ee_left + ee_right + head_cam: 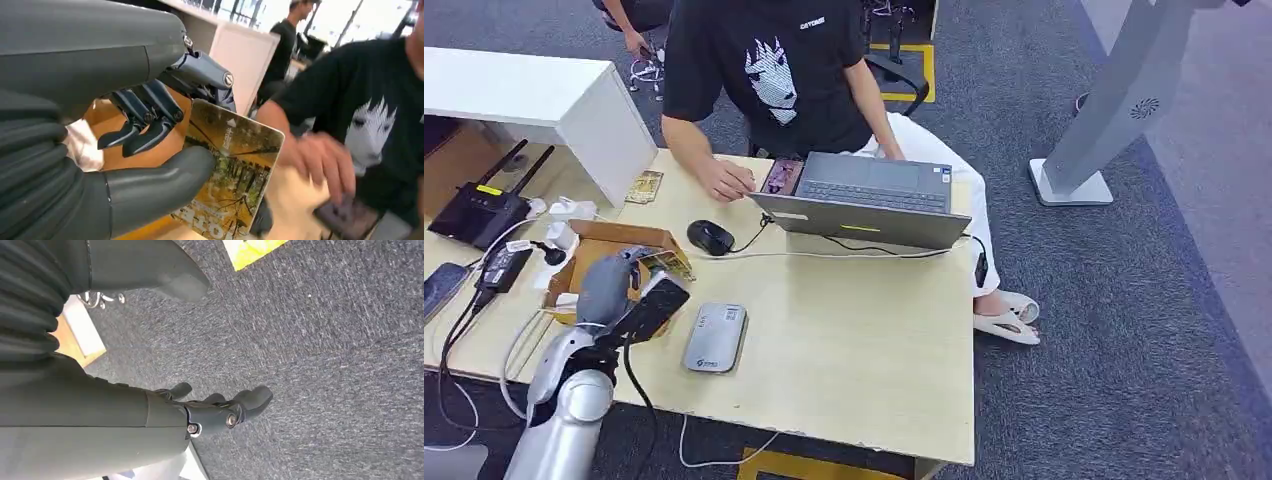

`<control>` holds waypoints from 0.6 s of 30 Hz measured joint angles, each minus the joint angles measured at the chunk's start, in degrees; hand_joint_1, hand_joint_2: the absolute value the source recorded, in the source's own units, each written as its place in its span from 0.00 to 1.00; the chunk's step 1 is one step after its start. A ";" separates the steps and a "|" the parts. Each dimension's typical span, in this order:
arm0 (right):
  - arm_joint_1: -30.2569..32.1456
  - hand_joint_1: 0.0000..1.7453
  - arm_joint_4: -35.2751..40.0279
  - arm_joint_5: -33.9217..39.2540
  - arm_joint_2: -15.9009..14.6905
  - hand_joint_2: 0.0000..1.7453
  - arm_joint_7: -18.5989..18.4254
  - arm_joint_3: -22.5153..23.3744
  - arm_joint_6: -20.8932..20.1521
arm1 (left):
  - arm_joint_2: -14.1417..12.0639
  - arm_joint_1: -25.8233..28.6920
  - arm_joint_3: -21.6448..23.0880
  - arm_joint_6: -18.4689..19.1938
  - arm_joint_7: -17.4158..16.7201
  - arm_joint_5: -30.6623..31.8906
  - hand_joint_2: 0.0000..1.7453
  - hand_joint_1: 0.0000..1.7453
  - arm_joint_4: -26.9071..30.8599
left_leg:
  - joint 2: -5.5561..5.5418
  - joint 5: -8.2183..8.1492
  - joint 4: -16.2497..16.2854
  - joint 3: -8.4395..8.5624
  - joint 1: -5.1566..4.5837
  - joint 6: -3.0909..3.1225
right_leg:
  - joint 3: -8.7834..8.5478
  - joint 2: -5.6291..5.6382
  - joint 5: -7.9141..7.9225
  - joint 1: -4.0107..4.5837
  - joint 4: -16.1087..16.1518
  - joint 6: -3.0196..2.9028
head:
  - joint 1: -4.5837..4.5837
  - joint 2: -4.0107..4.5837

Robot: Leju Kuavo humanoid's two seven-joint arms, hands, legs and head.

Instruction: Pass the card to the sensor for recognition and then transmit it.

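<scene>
The left hand (pixel 125 145) holds the card (pixel 232 175) pinched between its thick thumb and its darker fingers, and in the head view that hand (pixel 629 285) hangs above the open cardboard box (pixel 609 250) at the near left of the table (pixel 854 340). The grey sensor (pixel 715 338) lies flat on the table just beside the hand, toward the table's middle, apart from it. The main risk, as I judge it, is the grip: the thumb covers just 1 corner region of the card while most of it sticks out free, so a quick swing toward the sensor could twist it or let it slip, dropping it into the box or onto the table. A second risk is a tilted pass; if the card comes over the sensor at an angle or too high, recognition may fail. The black cable (pixel 639 385) trailing beside the forearm could snag. A person (pixel 774 70) sits at the laptop (pixel 864 200) with a hand (pixel 724 180) on the table, so the later handover could meet a moving hand. The right hand (pixel 215 410) hangs over the carpet, fingers loosely apart, holding nothing.
</scene>
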State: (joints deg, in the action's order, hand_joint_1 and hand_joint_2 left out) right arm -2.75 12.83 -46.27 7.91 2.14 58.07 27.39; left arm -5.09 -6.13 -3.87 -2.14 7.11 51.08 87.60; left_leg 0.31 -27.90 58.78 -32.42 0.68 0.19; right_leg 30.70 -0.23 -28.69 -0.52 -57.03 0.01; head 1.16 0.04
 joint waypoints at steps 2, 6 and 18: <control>-0.01 0.00 0.02 -0.15 0.00 1.00 -0.02 0.18 -0.15 | -0.57 0.66 1.21 0.37 -0.44 0.68 1.00 1.00 -0.37 | -0.01 0.00 0.00 -0.01 0.00 0.00 | 0.00 -0.01 0.00 0.00 0.00 0.00 | 0.00 0.00; -0.02 0.00 0.00 -0.37 0.00 1.00 -0.07 0.41 -0.24 | -1.40 1.08 2.32 0.50 -0.55 1.09 1.00 1.00 -1.00 | -0.01 0.00 0.00 -0.01 0.00 0.00 | 0.00 -0.01 0.00 0.00 0.00 0.00 | 0.00 0.00; -0.21 0.00 0.02 -1.16 0.00 1.00 -0.52 0.92 -1.01 | -1.71 1.73 4.77 0.07 -1.81 4.81 1.00 1.00 -5.94 | 0.00 0.00 0.00 -0.01 -0.01 0.00 | 0.00 0.00 0.00 0.00 0.00 0.00 | 0.00 0.00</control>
State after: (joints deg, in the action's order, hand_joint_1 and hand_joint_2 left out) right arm -2.96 12.85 -47.43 7.91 1.62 58.99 26.38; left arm -6.80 -4.41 0.89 -2.08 5.29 55.89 81.66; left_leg 0.31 -27.90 58.78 -32.42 0.67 0.19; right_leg 30.70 -0.23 -28.69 -0.53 -57.02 0.01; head 1.16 0.04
